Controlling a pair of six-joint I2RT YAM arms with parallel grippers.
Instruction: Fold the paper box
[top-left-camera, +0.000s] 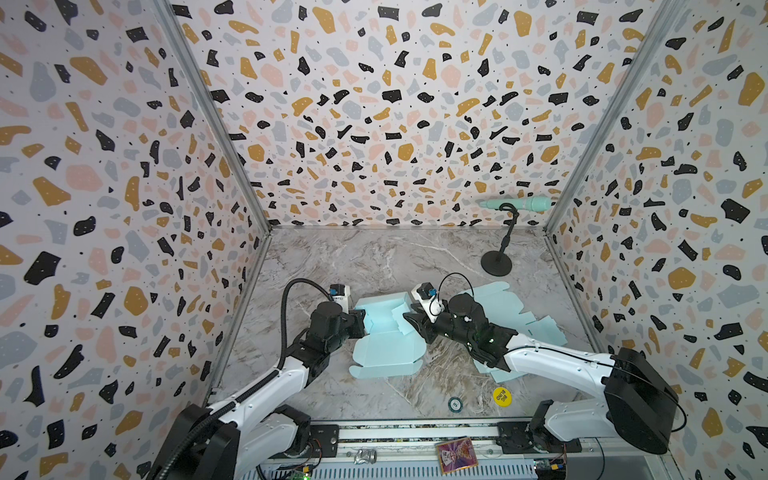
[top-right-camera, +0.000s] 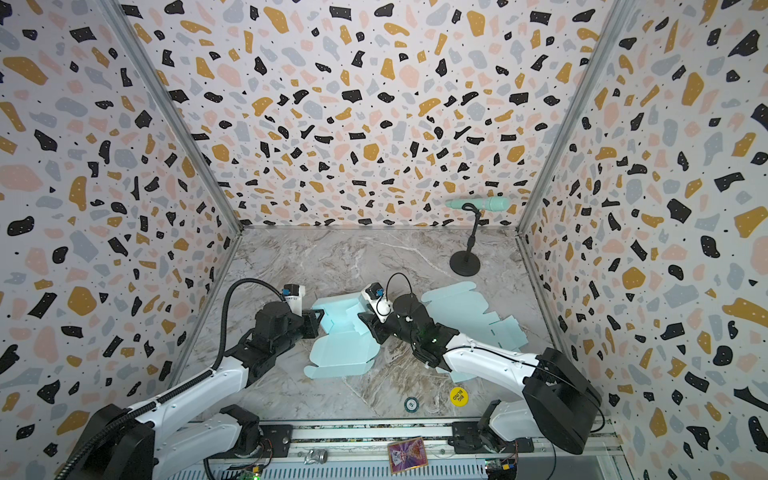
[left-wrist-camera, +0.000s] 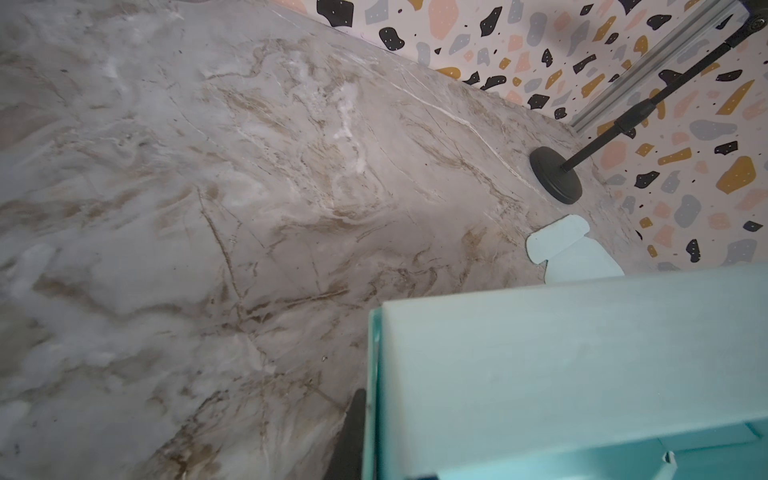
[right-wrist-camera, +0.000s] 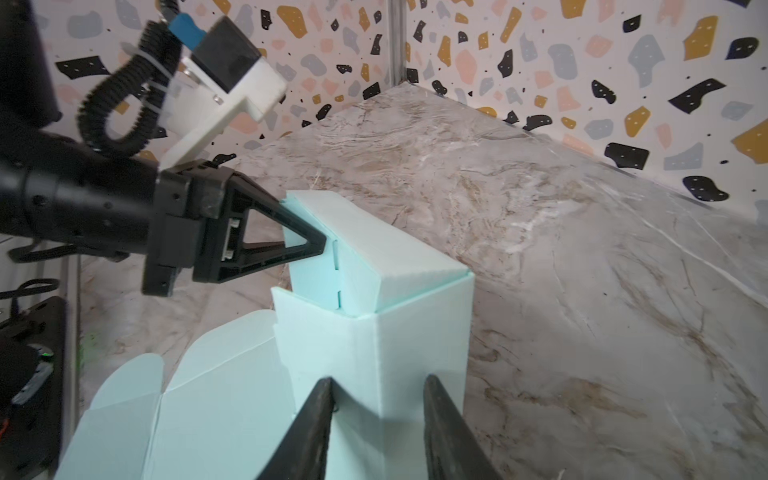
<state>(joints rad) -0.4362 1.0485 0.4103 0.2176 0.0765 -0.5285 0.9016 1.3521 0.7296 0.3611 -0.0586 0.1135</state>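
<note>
The light blue paper box (top-left-camera: 384, 332) (top-right-camera: 338, 332) lies mid-table, partly folded, with its far walls raised and a flat lid panel toward the front. My left gripper (top-left-camera: 362, 322) (top-right-camera: 318, 320) is shut on the box's left wall; the right wrist view shows it (right-wrist-camera: 307, 245) clamped on the folded-over wall top. In the left wrist view the wall (left-wrist-camera: 561, 374) fills the lower right of the frame next to one dark finger (left-wrist-camera: 353, 436). My right gripper (top-left-camera: 409, 322) (top-right-camera: 363, 322) (right-wrist-camera: 378, 399) stands open, its fingers (right-wrist-camera: 320, 415) apart astride the box's right corner (right-wrist-camera: 374, 353).
A second, flat blue box blank (top-left-camera: 511, 316) (top-right-camera: 469, 316) lies under the right arm. A black microphone stand (top-left-camera: 496, 264) (left-wrist-camera: 557, 174) with a mint microphone (top-left-camera: 517, 203) stands at the back right. A yellow disc (top-left-camera: 501, 396) and a small round token (top-left-camera: 455, 404) lie near the front edge.
</note>
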